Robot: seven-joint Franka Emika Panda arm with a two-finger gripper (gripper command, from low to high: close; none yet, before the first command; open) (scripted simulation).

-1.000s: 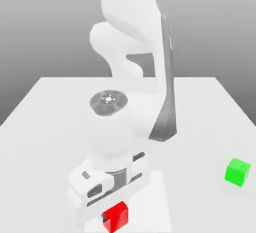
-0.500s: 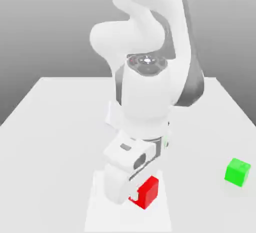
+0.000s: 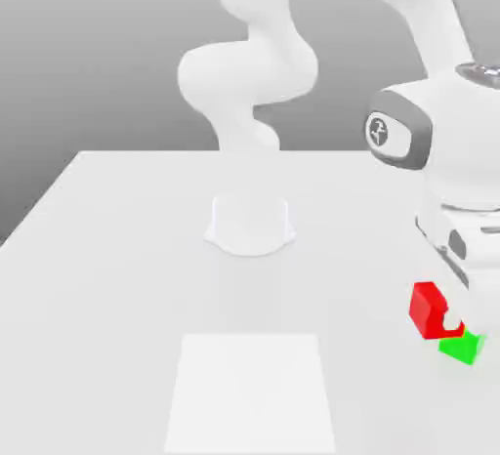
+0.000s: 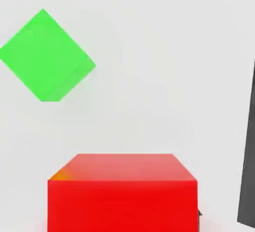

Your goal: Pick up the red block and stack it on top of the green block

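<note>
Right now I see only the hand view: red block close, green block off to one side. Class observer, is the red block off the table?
Observer: Yes. In the exterior view the gripper, shut on the red block, holds it above the table.
Operator: How near is the green block?
Observer: Very near: the red block overlaps the green block's upper corner, on the exterior view's left of it.
Operator: Where on the table is that?
Observer: At the exterior view's right edge, away from the white square.
</note>
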